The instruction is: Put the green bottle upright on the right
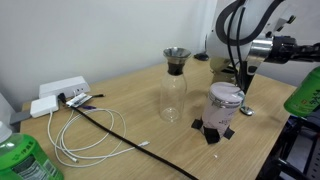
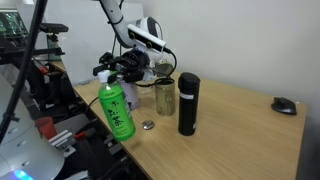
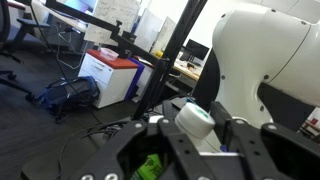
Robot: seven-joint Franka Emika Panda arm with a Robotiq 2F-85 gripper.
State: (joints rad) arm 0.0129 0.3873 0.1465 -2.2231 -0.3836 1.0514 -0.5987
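The green bottle [image 2: 117, 112] is seen nearly upright at the table [image 2: 240, 130] edge, gripped at its pale-capped top. The gripper [image 2: 110, 82] fingers are clamped narrow onto it. A glass carafe [image 2: 165, 96] and a black flask [image 2: 187, 103] are spotted just beside.

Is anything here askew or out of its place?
Yes. The green bottle is not standing. It tilts near the edge of the table, gripped by its cap in the shut end effector.
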